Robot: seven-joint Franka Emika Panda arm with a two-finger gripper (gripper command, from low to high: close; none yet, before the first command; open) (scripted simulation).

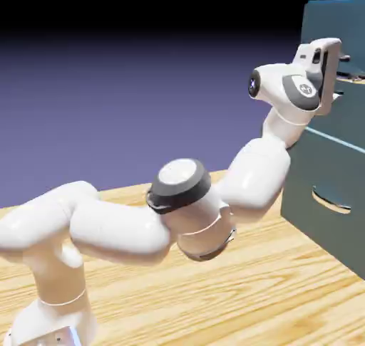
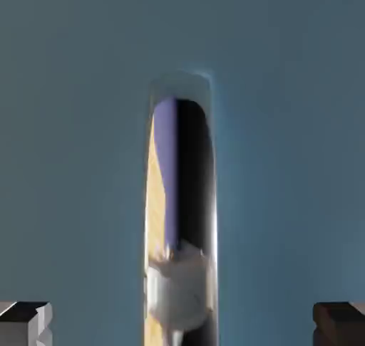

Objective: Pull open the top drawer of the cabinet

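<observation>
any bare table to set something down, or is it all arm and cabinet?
Free: the wood table in the foreground, between the arm and the cabinet. Also the far strip behind the arm. Crowded: up at the top drawer, where the open pincer sits.

The white arm [image 1: 142,223] rises from the lower left, elbow folded low, forearm climbing to the right. The gripper [image 1: 341,56] points level — jaws spread wide, the two grey fingertips [image 2: 25,322] far apart in the hand view.
</observation>
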